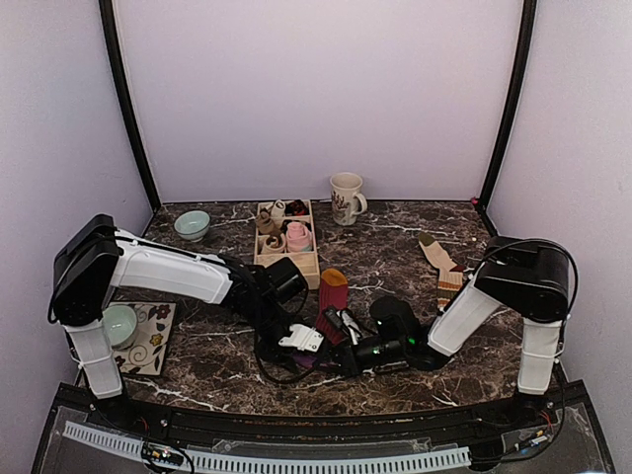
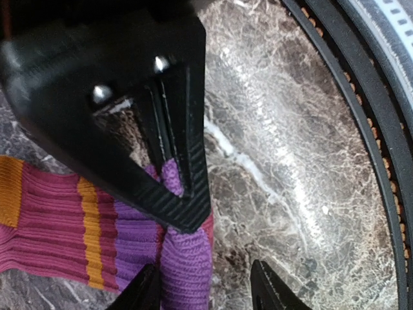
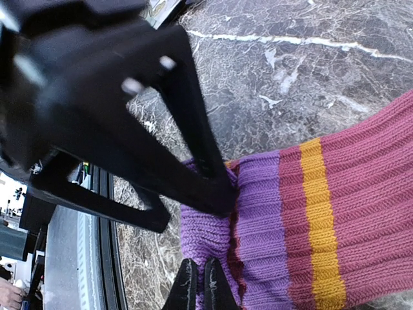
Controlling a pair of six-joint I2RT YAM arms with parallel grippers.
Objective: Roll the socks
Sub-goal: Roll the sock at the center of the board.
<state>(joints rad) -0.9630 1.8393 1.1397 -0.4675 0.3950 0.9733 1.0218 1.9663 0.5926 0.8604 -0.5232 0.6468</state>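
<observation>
While right gripper (image 3: 197, 284) pinches the purple cuff, left gripper (image 2: 205, 265) straddles it

Right fingers pressed together on cuff edge of striped sock (image 3: 322, 213). Left jaws spread, cuff end between them, one tip touching the fabric in right wrist view. Sock lies flat on marble table (image 2: 290, 161), front centre between both arms, far orange end near wooden organiser (image 1: 286, 245). Another sock (image 1: 441, 269) lies flat to the right, well apart. Mug (image 1: 346, 197) at back
</observation>
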